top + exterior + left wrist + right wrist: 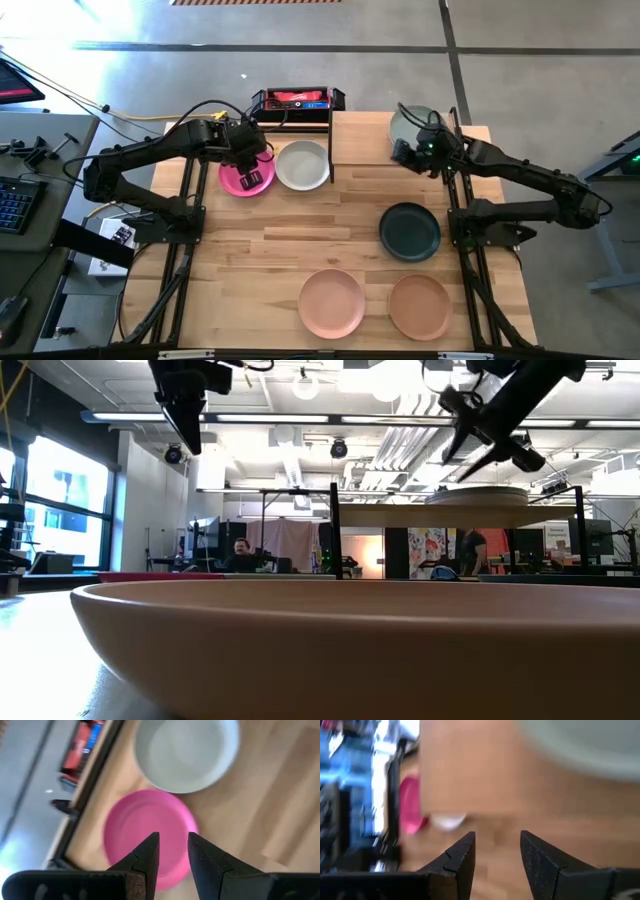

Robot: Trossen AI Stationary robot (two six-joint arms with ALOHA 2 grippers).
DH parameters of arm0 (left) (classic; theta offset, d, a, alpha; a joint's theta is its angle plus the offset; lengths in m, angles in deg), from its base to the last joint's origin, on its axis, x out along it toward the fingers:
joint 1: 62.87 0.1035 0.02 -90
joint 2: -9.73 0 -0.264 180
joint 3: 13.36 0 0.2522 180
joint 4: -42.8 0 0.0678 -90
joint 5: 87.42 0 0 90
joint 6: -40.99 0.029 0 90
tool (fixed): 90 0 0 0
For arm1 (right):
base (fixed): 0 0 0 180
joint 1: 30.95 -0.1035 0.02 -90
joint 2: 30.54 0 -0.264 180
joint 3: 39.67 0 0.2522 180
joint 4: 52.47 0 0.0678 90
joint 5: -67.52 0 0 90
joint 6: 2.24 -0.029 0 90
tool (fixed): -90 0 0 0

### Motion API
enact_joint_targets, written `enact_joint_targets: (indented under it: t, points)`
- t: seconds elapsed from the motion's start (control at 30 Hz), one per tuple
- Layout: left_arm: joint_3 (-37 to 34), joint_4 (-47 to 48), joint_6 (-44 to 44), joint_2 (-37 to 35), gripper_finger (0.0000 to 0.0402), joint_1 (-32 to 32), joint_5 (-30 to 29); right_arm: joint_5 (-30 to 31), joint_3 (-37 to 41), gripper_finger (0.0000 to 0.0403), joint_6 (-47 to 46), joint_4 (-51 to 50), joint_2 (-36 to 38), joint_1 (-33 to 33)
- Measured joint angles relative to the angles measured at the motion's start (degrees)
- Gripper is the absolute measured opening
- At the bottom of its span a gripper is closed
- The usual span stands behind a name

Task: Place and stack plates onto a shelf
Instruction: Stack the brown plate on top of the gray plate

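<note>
Now: three plates at the back of the table, both grippers empty

Overhead, the left gripper (250,158) hangs over the magenta plate (243,179), at about 11 o'clock on the table (280,250). Its wrist view shows the fingers (147,855) narrowly parted with nothing between them, the magenta plate (145,832) lying below. Just beside that plate, toward 12 o'clock, sits the light grey plate (303,165); the two look to be touching or nearly so.

At 1 o'clock the right gripper (412,150) hovers at the edge of a grey-green plate (408,122) near the table's far right corner. Its fingers (462,857) stand moderately open and hold nothing. From table height this plate (478,495) rests on the raised shelf (440,515).

A dark teal plate (409,231) lies at 3 o'clock. Two peach-toned plates (332,303) (420,306) sit side by side, apart, at 5 to 6 o'clock
</note>
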Motion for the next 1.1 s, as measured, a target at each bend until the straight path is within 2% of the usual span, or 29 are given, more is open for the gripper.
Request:
enact_joint_targets:
  t: [0.13, 0.27, 0.67, 0.9, 1.1]
  points:
    - [0.0, 0.0, -1.1, 0.0, 0.0090, -0.1, 7.3, -6.1, 0.0, 0.0135, 0.0, 1.8, 0.0, -4.5]
    - [0.0, 0.0, -2.0, 0.0, 0.0090, -0.8, 10.6, -9.2, 0.0, 0.0135, -0.1, 2.3, 0.0, -10.6]
    - [0.0, 0.0, -6.1, 0.0, 0.0090, -5.3, 10.9, -9.9, 0.0, 0.0135, 3.6, 2.2, 0.0, -30.4]
    - [0.0, 0.0, -12.7, 0.0, 0.0090, -7.8, 10.9, -10.3, 0.0, 0.0135, 9.2, 2.2, -0.1, -36.0]
    - [0.0, -0.1, -22.8, 0.0, 0.0090, -9.4, 10.8, -10.3, 0.0, 0.0135, 17.0, 2.1, -0.1, -40.1]
